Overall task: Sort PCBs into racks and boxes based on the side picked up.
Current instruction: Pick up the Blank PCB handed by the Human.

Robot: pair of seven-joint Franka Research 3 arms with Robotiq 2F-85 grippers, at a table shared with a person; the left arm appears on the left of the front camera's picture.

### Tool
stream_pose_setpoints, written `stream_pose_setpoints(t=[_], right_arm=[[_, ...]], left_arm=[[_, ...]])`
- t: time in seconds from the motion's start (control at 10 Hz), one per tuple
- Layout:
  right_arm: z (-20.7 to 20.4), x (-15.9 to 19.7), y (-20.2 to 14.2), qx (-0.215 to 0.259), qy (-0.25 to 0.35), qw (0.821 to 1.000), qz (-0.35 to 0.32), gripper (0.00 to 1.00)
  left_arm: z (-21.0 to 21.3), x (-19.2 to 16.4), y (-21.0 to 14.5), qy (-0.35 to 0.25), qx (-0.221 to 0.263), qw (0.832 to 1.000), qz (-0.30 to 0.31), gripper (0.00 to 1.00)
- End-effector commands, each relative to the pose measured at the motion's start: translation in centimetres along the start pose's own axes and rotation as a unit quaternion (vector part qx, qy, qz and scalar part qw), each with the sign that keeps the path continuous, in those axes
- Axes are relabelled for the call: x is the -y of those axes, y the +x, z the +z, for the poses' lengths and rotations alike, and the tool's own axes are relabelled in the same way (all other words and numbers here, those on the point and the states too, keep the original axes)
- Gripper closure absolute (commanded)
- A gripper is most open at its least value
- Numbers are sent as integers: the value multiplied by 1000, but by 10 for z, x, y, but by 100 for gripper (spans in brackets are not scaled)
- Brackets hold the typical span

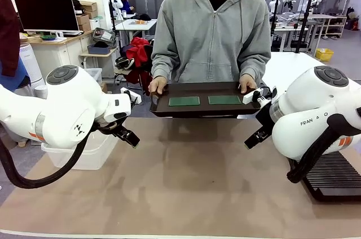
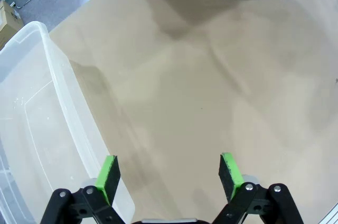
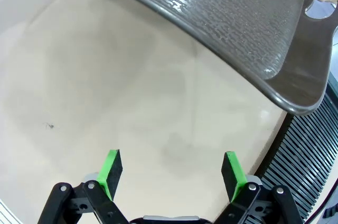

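Two PCBs (image 1: 184,101) lie flat on a dark brown tray (image 1: 169,113), side by side with a gap between them. A person holds the tray level above the far edge of the table (image 1: 186,194), with a hand (image 1: 158,85) clasped around each end handle.

Below the tray's near rim, the left gripper (image 2: 169,158) and the right gripper (image 3: 171,154) hover over bare table. Both have their jaws spread wide and neither carries anything. The clear tub (image 1: 84,157) stands at the robot's left and the slotted black rack (image 1: 334,175) at its right.

We judge the step in hand to be the first approach to a board.
- **Reach:** each arm should rise clear of the tray's rim before moving in over the board nearer to it.
- **Grip:** the boards are thin and lie flush, so we would set the pads against two opposite edges rather than press on the face.
- **Contact:** the tray is hand-held and may give, so contact should be light and slow.
- **Sorting:** we should note the side taken, since it decides between rack and tub.
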State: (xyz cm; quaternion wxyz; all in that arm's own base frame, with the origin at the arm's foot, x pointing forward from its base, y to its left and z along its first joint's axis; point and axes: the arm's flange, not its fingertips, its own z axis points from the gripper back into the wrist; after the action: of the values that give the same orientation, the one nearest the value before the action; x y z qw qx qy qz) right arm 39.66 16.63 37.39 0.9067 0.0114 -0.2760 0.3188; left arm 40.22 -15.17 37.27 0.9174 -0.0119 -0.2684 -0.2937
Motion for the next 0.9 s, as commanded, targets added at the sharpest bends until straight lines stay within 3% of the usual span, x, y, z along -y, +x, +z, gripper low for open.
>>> stream_pose_setpoints(t=[0.0, 0.1, 0.2, 0.4, 0.6, 0.8], right_arm=[[0, 0, 0, 0, 0, 1000, 0, 0], [8, -9, -10, -2, 14, 1000, -25, 0], [15, 6, -11, -5, 41, 999, -26, 0], [27, 7, -11, 7, 96, 994, -45, 0], [46, 23, -9, 2, 153, 988, -38, 0], [78, 29, -9, -4, 163, 986, -15, 0]], left_arm=[[0, 0, 0, 0, 0, 1000, 0, 0], [10, 3, -4, -23, -27, 999, -16, 0], [14, 9, -1, -49, -38, 998, -5, 0], [30, -3, 1, -103, -38, 993, -34, 0], [38, -9, 8, -166, -23, 985, -46, 0], [62, -22, 14, -219, 12, 974, -59, 0]])
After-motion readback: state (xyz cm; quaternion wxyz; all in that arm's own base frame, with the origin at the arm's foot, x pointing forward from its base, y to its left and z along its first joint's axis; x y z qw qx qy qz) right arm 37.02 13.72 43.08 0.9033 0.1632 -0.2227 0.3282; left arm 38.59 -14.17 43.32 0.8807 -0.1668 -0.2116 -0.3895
